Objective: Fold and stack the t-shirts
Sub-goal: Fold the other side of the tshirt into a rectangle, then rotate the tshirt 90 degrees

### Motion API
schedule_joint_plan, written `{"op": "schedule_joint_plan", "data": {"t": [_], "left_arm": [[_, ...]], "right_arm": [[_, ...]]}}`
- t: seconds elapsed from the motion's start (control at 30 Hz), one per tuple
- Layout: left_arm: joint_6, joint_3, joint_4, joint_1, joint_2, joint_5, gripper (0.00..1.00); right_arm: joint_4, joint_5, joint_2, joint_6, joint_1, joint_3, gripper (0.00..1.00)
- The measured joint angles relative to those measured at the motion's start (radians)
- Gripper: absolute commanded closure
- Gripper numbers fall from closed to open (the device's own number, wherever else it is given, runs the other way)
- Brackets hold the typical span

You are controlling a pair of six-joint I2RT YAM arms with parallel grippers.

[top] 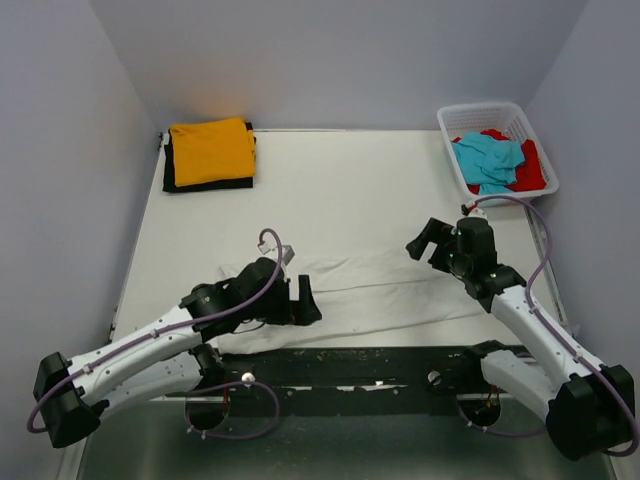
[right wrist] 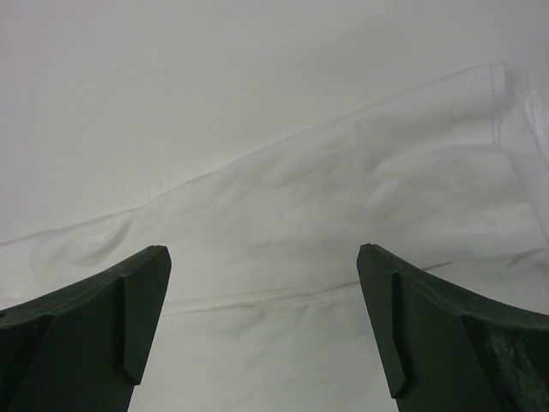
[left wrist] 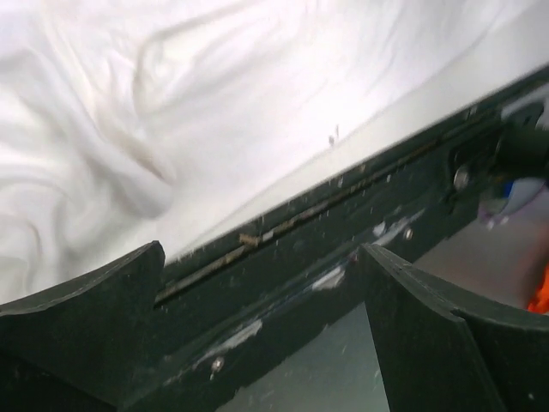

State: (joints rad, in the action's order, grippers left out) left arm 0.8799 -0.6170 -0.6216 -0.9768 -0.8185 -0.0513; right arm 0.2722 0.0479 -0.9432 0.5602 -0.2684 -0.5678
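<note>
A large white t-shirt (top: 370, 295) lies folded into a long band across the near part of the table. It fills the lower part of the right wrist view (right wrist: 283, 215) and the upper left wrist view (left wrist: 171, 103). My left gripper (top: 303, 300) is open and empty over the shirt's near left edge. My right gripper (top: 428, 240) is open and empty above the shirt's right end. An orange t-shirt (top: 210, 150) lies folded on a black one (top: 205, 184) at the far left. A turquoise t-shirt (top: 488, 160) and a red one (top: 530, 172) sit crumpled in the basket.
A white plastic lattice basket (top: 478, 112) stands at the far right corner. A black mounting rail (top: 350, 365) runs along the near table edge between the arm bases and shows in the left wrist view (left wrist: 343, 232). Grey walls close in on three sides.
</note>
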Motion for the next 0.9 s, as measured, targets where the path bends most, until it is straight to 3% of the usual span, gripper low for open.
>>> {"op": "schedule_joint_plan", "data": {"t": [0.13,0.27,0.4,0.57,0.7,0.9], "left_arm": [[0.023,0.007,0.12,0.151,-0.055,0.027,0.01],[0.095,0.076,0.334,0.363,-0.231,0.006,0.01],[0.119,0.048,0.374,0.402,-0.422,-0.025,0.01],[0.117,-0.099,0.386,0.438,-0.611,-0.056,0.01],[0.093,-0.347,0.33,0.5,-0.838,-0.071,0.01],[0.085,-0.952,0.25,0.565,-1.248,-0.172,0.01]], "right_arm": [[-0.075,-0.078,-0.029,0.024,0.0,0.025,0.0],[-0.167,-0.141,-0.151,0.06,0.0,0.035,0.0],[-0.231,-0.163,-0.278,0.09,0.0,0.035,0.0],[-0.278,-0.199,-0.359,0.13,0.0,0.038,0.0],[-0.322,-0.251,-0.367,0.158,0.0,0.067,0.0],[-0.279,-0.368,-0.368,0.134,-0.081,0.065,0.0]]}}
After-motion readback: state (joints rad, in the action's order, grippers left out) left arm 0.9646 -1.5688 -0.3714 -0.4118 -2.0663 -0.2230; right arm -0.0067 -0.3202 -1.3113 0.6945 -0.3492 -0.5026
